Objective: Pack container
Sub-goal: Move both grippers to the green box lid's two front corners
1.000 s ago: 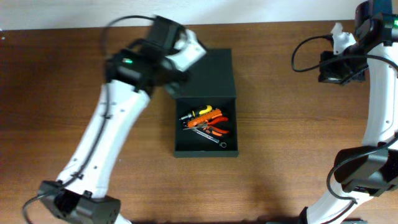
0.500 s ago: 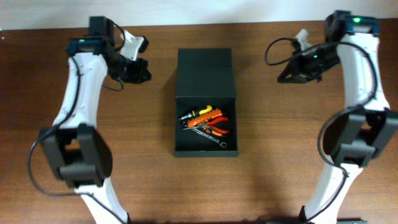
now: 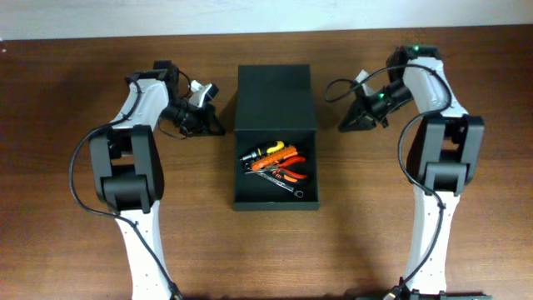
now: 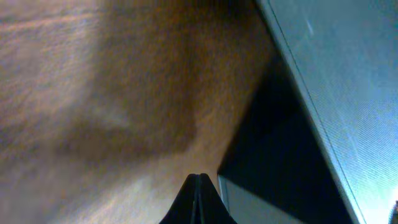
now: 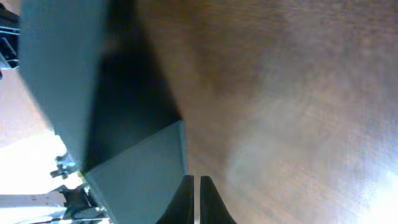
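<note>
The container is a dark box in the middle of the table, its flap lid lying open toward the far side. Orange-handled pliers, a yellow-tipped screwdriver and a metal wrench lie in the open compartment. My left gripper is shut and empty, low over the wood just left of the lid hinge; the left wrist view shows its tips beside the container's wall. My right gripper is shut and empty, just right of the container; its tips sit beside the box side.
Bare brown wood surrounds the container on all sides. Both arm bases stand at the table's near edge, and each arm folds back over itself toward the far half. A pale wall runs along the far edge.
The left arm, from high over the lid, and the right, from the far right, have moved toward the container's two sides and lowered. The left gripper's jaws have closed; the right has stayed shut.
</note>
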`<state>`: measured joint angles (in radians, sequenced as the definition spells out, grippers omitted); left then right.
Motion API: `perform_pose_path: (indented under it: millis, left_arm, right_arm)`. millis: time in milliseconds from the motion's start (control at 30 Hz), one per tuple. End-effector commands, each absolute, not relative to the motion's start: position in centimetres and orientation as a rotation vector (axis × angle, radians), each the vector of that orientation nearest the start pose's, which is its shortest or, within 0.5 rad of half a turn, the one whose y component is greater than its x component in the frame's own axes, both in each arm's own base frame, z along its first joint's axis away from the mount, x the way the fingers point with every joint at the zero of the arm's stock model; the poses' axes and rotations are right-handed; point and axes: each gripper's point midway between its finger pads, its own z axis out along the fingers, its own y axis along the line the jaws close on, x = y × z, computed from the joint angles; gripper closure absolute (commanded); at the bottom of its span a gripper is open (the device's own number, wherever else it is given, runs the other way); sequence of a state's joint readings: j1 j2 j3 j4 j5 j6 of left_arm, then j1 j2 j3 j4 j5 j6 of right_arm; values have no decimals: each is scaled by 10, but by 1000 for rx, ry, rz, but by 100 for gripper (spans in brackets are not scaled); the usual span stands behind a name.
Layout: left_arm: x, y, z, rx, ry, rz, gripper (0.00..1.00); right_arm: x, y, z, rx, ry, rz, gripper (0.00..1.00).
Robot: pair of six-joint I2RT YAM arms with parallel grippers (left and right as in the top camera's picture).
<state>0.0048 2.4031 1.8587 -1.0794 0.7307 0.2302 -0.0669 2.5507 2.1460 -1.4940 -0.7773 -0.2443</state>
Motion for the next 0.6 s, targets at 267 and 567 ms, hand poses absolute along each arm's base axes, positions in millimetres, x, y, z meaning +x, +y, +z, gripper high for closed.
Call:
perform_pose_path:
  millis: [267,567]
  left_arm:
    - [470,-142,13,274,2738,-1251,98]
    - [486,-160,32,323,2588,-1358,98]
  right_arm:
    - [438,145,24,-255,2810,1638,96]
    - [451,186,46,-391,2541,1805,96]
